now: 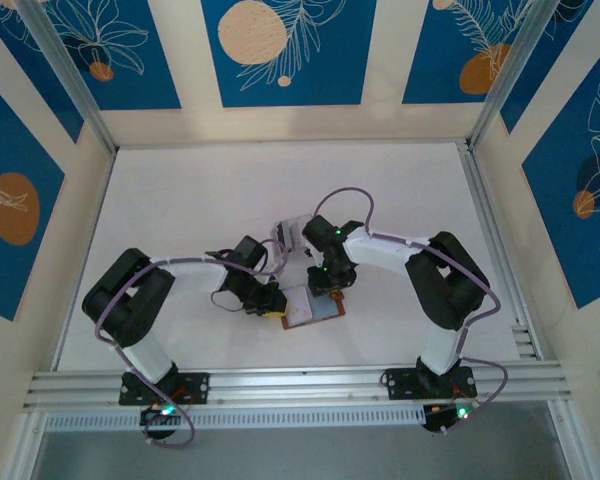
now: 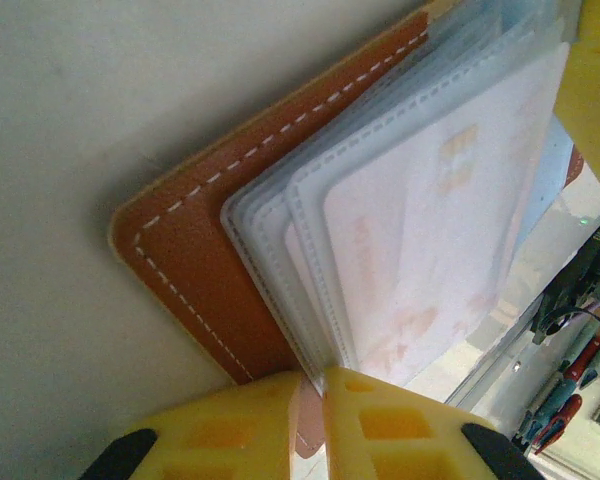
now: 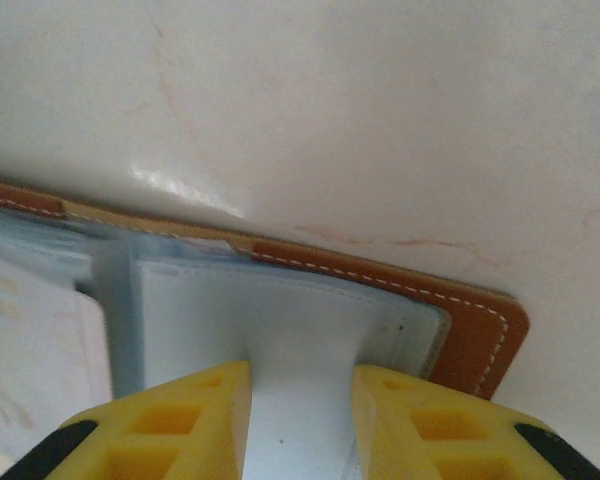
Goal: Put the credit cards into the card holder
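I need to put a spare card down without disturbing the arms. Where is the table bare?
Bare: the far strip of table between the back wall and the arms, wall to wall. Crowded: the middle, where the left gripper and right gripper meet at the card holder, and the near edge by both arm bases.

Brown with white stitching on the card holder (image 2: 195, 270), bluish-grey on its pockets (image 3: 310, 330). Pale with faint orange marks on the card (image 2: 450, 230). Yellow on the fingers (image 3: 200, 420).
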### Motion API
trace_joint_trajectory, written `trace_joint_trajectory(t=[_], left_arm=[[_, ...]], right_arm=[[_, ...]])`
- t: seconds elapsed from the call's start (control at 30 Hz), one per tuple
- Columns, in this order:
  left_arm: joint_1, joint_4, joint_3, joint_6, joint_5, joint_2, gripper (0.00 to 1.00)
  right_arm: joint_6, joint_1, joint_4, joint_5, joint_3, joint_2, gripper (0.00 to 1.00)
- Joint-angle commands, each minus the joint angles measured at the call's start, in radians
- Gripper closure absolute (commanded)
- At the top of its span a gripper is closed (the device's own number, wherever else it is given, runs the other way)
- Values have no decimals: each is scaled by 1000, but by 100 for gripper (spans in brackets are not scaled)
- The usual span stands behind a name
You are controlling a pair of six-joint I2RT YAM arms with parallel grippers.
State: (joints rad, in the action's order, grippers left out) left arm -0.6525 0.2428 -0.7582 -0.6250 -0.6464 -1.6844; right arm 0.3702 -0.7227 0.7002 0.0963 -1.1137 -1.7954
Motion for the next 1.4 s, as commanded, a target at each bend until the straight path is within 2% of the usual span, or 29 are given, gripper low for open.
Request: trace_joint_trajectory(t=[0.0, 0.23, 0.63, 0.97, 1.37], left_arm=[[-2, 26, 14, 15, 73, -40, 84], [-2, 31, 11, 17, 74, -30, 84], [-1, 25, 18, 16, 73, -31, 85], [-2, 27, 17, 17, 79, -35, 84], [-2, 24, 11, 16, 79, -32, 84]], right_arm=[[69, -30, -6, 36, 26, -47, 67], [163, -59, -36, 70, 95, -50, 80], [165, -60, -7, 82, 90, 6, 100], [165, -68, 60, 80, 50, 137, 100], [156, -95, 92, -15, -17, 147, 100]])
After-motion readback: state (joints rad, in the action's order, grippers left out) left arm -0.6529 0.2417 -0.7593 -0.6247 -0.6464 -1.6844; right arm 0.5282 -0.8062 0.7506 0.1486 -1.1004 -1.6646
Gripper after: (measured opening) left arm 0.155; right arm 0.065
